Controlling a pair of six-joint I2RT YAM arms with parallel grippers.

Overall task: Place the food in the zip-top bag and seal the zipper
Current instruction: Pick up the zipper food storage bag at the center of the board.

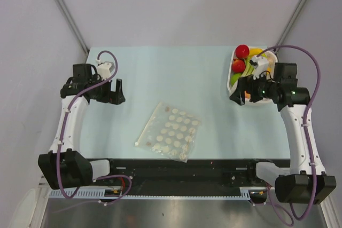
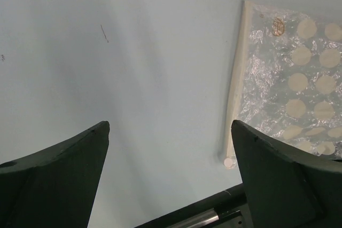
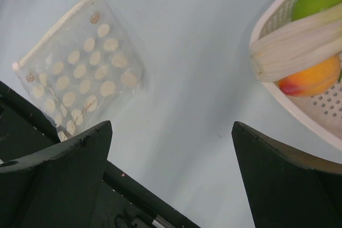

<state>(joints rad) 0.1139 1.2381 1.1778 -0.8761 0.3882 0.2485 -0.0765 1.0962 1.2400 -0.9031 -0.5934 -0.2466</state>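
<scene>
1. Top external view: the zip-top bag [image 1: 170, 131] lies flat on the pale blue table [image 1: 160, 73], close to the near edge and roughly midway between the two arms, turned at an angle. Its zipper [image 1: 148, 124] runs along the left edge. The food [image 1: 238, 66] sits in a white basket [image 1: 231, 76] at the far right corner of the table, well apart from the bag, with a red fruit [image 1: 242, 51] at the basket's far end. The left gripper [image 1: 112, 95] hovers over bare table to the left of the bag, jaws spread and empty. The right gripper [image 1: 240, 95] hangs over the near end of the basket, jaws also apart and holding nothing.

2. Left wrist view: both dark jaws stand wide, with only bare table between them. The bag lies off to the right with its white dots showing, and the zipper strip runs along the edge nearest the gripper. Whether the strip is pressed shut cannot be told.

3. Right wrist view: the jaws are released, and bare table shows in the gap. The bag lies at the upper left. At the upper right the basket holds a green fruit [image 3: 320, 1] and an orange fruit [image 3: 312, 78], with a pale ribbed piece [image 3: 294, 46] lying across them.
</scene>
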